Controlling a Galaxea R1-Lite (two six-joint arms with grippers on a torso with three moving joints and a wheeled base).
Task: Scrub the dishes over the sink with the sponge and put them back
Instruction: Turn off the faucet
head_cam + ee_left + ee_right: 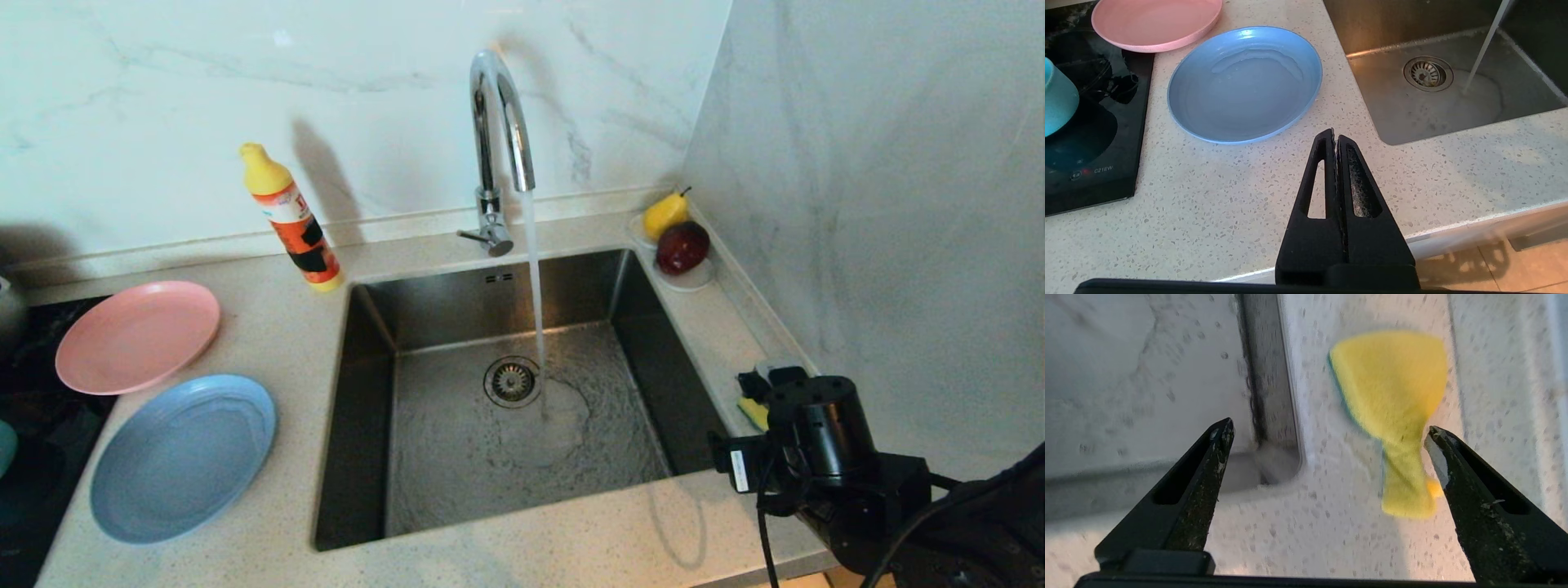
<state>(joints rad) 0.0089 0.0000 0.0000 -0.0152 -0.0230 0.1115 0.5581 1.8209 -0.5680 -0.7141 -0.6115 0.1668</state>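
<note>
— Hovering over the counter's right-hand strip, beside the sink (506, 425), is the right gripper (1327, 433). How do its fingers stand?

— Spread wide, with nothing between them. The sponge (1392, 396) lies on the counter (571, 555) below, yellow face up with a thin dark edge showing, nearer one fingertip than the other and apart from both. It sits just off the sink's right rim, toward the front right corner of the basin.

— And the dishes?

— All on the far side, left of the sink. The pink plate (137, 335) lies toward the back, partly over the edge of the black cooktop (1086, 155). The blue plate (184, 457) lies on the counter in front of it, close beside it. The teal bowl (1057, 102) stands on the cooktop.

— The left gripper (1336, 136)?

— Pressed shut on nothing, parked above the counter's front edge, near the blue plate.

— Anything else?

— Water runs from the tap (500, 147) into the basin beside the drain strainer (512, 380). A soap bottle (292, 219) stands at the sink's back left corner; a pear (663, 214) and a dark red fruit (682, 247) rest on a white saucer (694, 282) at the back right corner.
</note>
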